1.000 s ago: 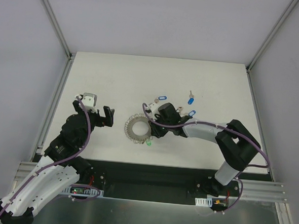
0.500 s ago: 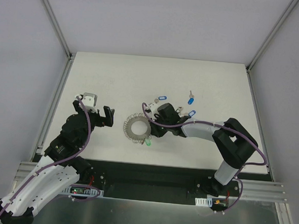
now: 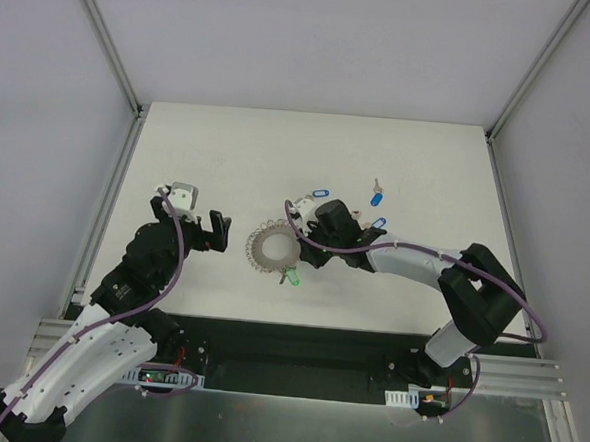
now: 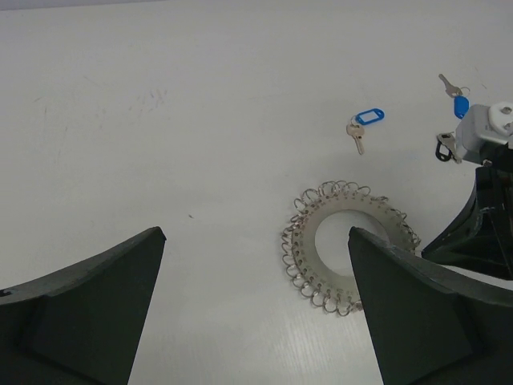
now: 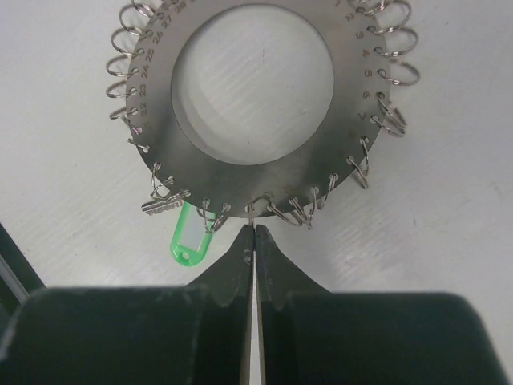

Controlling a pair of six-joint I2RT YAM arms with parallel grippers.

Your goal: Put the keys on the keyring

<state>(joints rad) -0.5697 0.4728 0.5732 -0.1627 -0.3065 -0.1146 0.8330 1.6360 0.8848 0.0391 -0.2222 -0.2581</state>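
Observation:
The keyring (image 3: 260,245) is slightly raised mid-table, a grey metal disc with small wire loops round its rim; it also shows in the left wrist view (image 4: 383,216) and the right wrist view (image 5: 160,88). A key with a green tag (image 5: 190,238) hangs on one loop. My right gripper (image 5: 253,227) is shut on a wire loop at the ring's near rim, and in the top view (image 3: 296,257) it sits at the ring's right edge. My left gripper (image 4: 255,241) is open and empty, just left of the ring. Blue-tagged keys (image 3: 317,194) (image 3: 377,198) (image 3: 379,223) lie loose beyond it.
A small dark-tagged key (image 4: 445,146) lies by my right wrist. Aluminium frame rails (image 3: 111,195) run along the table's left and right edges. The arm bases stand at the near edge.
The keyring has risen slightly with my right gripper on its rim. My left gripper has edged a little toward the ring.

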